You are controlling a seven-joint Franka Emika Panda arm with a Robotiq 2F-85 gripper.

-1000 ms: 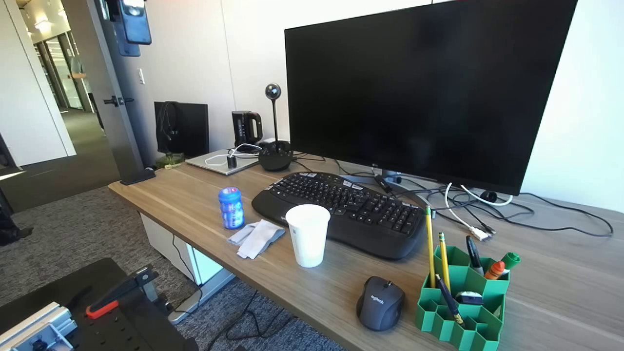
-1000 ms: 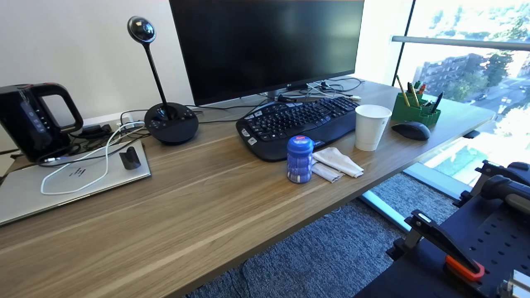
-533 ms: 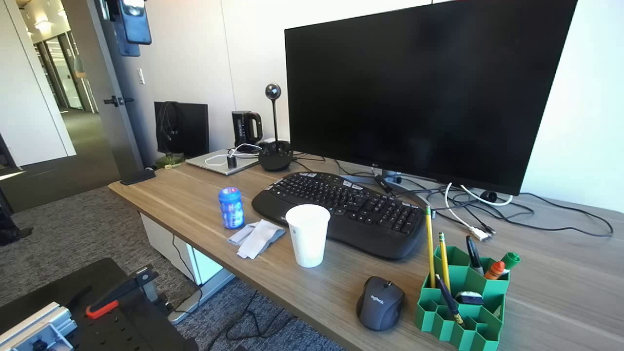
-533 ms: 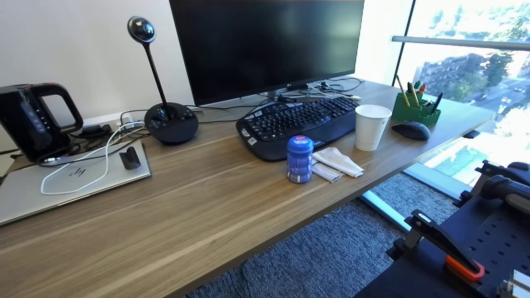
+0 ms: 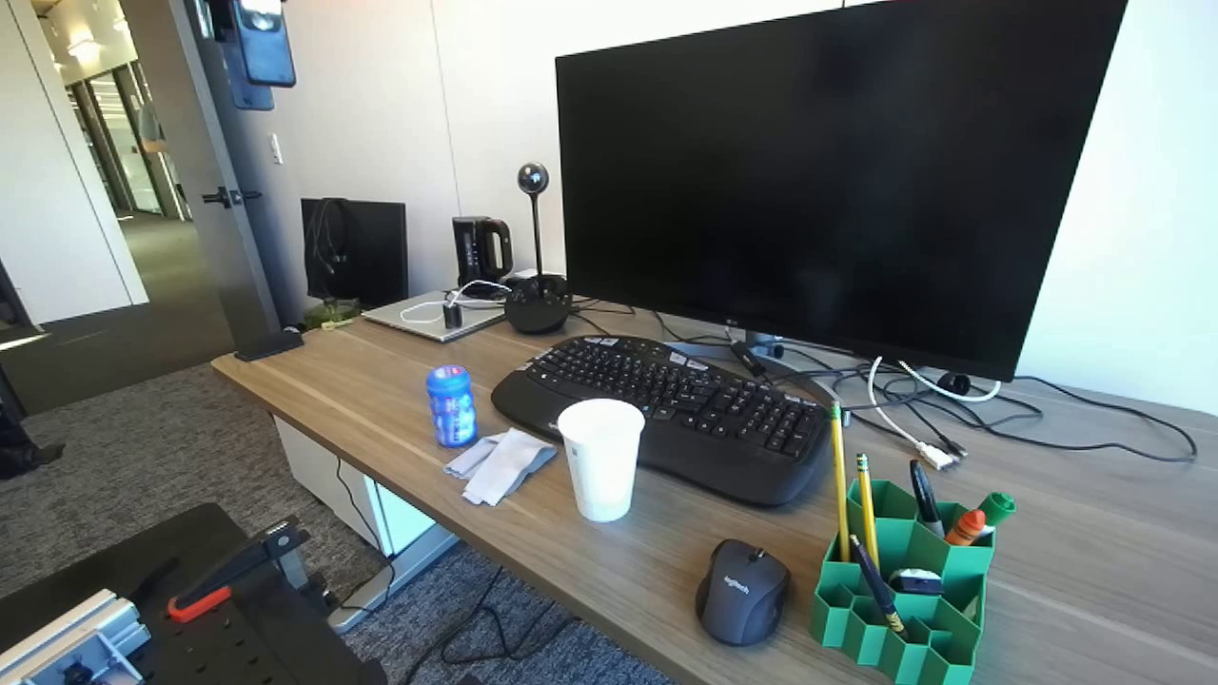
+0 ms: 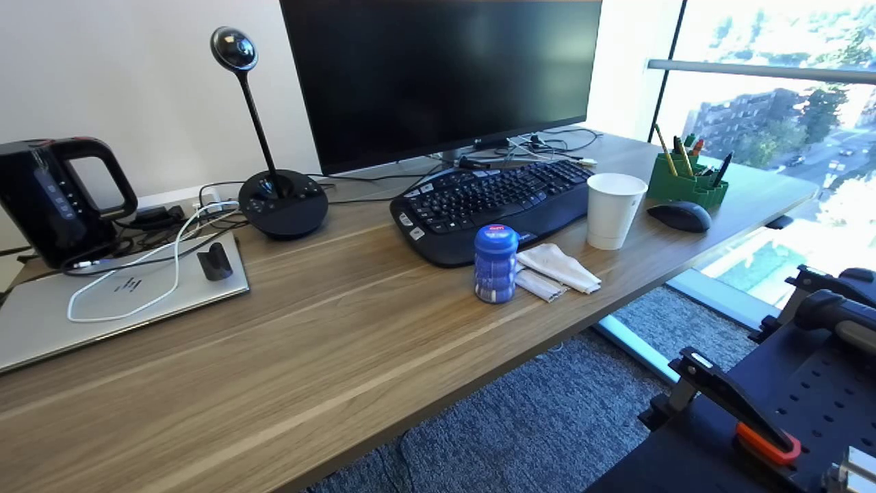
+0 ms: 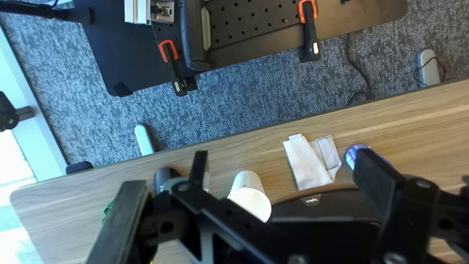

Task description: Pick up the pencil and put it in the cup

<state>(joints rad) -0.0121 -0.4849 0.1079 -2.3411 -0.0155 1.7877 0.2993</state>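
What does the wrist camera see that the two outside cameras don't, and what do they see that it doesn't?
Only the wrist view shows the open pincer up close and two orange clamp handles together. Only the exterior views show the dark monitor, the kettle and the ball-headed stand. All share the white cup, the keyboard, the blue container, the pale cloth and the mouse.

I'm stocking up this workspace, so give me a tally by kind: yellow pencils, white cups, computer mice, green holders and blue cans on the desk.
Yellow pencils: 2
White cup: 1
Mouse: 1
Green holder: 1
Blue can: 1
Total: 6
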